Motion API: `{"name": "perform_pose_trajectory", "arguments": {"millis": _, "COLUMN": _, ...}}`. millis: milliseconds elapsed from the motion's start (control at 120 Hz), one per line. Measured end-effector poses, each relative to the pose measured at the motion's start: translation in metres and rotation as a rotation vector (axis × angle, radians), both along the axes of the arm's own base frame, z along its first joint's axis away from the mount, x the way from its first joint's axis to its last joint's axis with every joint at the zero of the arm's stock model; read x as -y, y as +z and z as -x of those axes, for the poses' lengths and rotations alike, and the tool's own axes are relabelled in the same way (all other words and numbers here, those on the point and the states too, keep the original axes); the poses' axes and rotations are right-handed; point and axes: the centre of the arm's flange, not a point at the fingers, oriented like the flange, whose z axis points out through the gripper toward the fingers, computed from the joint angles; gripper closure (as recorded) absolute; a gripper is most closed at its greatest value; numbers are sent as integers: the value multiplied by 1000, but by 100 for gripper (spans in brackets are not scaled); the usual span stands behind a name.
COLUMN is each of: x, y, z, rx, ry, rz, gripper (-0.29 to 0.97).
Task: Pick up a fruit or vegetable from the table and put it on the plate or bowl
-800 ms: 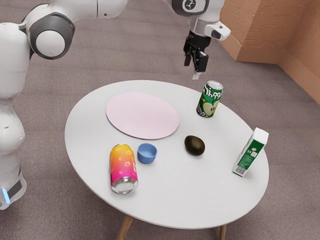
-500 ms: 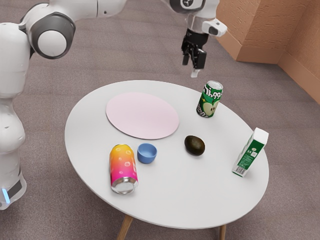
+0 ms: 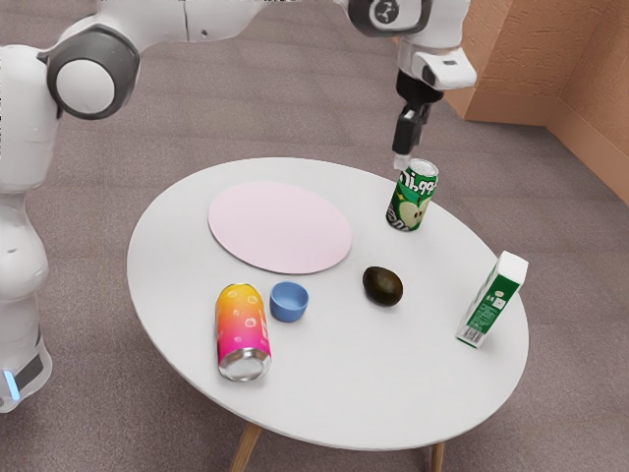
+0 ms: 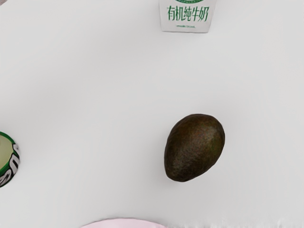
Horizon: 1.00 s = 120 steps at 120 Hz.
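Ample bare table around avocado; milk carton near rim.

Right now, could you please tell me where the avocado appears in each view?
Exterior view: the avocado lies on the table between the pink plate and the milk carton.
Wrist view: the avocado lies between the milk carton and the pink plate's edge.
Shared landmark: the milk carton.

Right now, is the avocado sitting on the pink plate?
No, the avocado lies on the white table, apart from the pink plate.
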Motion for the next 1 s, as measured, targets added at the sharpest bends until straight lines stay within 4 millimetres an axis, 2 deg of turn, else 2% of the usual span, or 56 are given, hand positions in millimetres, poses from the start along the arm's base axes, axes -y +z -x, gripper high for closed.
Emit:
{"name": "perform_pose_trajectory", "arguments": {"millis": 108, "x": 11, "y": -9, "z": -1, "rx": -29, "ry": -97, "rz": -19, "gripper": 0}}
{"name": "perform_pose_trajectory", "arguments": {"millis": 192, "x": 25, "y": -16, "z": 8, "rx": -64, "ry": -165, "rz": -41, "gripper": 0}}
{"name": "perform_pose_trajectory", "arguments": {"millis": 333, "x": 43, "y": -57, "z": 26, "rx": -162, "ry": -257, "rz": -91, "gripper": 0}}
{"name": "perform_pose_trajectory", "arguments": {"millis": 408, "x": 45, "y": -74, "z": 29, "rx": -188, "ry": -291, "rz": -100, "gripper": 0}}
{"name": "perform_pose_trajectory", "arguments": {"millis": 508, "x": 40, "y": -90, "z": 26, "rx": -205, "ry": -318, "rz": -80, "gripper": 0}}
{"name": "perform_pose_trajectory", "arguments": {"millis": 658, "x": 47, "y": -113, "z": 23, "rx": -216, "ry": -361, "rz": -52, "gripper": 0}}
{"name": "perform_pose_trajectory", "arguments": {"millis": 892, "x": 49, "y": -153, "z": -1, "rx": -225, "ry": -387, "rz": 0, "gripper": 0}}
{"name": "perform_pose_trajectory", "arguments": {"millis": 1000, "x": 56, "y": -158, "z": -12, "rx": -212, "ry": -392, "rz": 16, "gripper": 0}}
